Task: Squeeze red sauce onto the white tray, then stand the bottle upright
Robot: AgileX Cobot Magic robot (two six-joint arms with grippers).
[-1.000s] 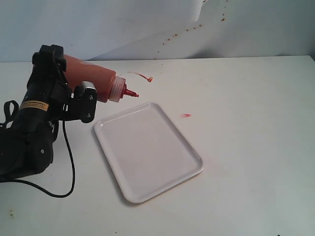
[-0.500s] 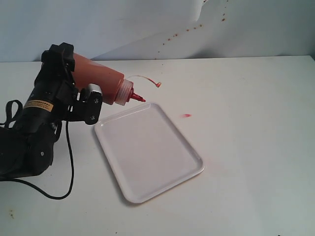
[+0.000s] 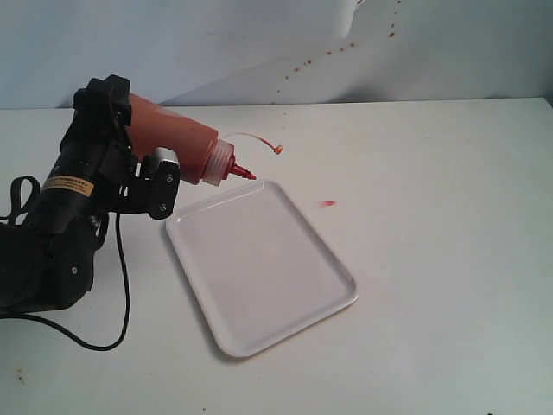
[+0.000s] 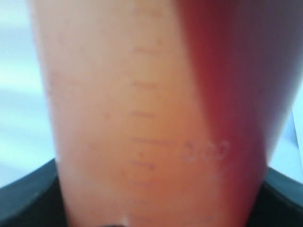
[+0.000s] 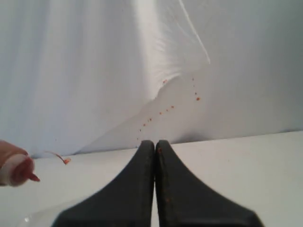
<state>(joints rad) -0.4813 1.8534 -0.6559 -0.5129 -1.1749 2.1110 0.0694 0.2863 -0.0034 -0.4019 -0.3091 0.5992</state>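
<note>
My left gripper (image 3: 138, 143) is shut on the bottle (image 3: 177, 143), a translucent orange-red squeeze bottle held tilted with its base high and left. Its red nozzle (image 3: 244, 172) points down right, just above the far right corner of the white tray (image 3: 285, 285). The tethered cap (image 3: 278, 148) dangles beyond the nozzle. Red sauce (image 4: 236, 94) shows dark inside the bottle (image 4: 142, 118), which fills the left wrist view. The tray's surface is plain white. My right gripper (image 5: 155, 144) is shut on nothing; its view catches the nozzle (image 5: 21, 171) and the cap (image 5: 66, 161).
A tiny pinkish-red speck (image 3: 327, 203) lies on the white table right of the tray. A white backdrop sheet with small red-brown spatter (image 3: 328, 52) hangs behind. A black cable (image 3: 121, 285) loops beside the left arm.
Since a second ago the left gripper carried the bottle rightward and tipped the nozzle down to the tray's corner. It has held still for the last half second.
</note>
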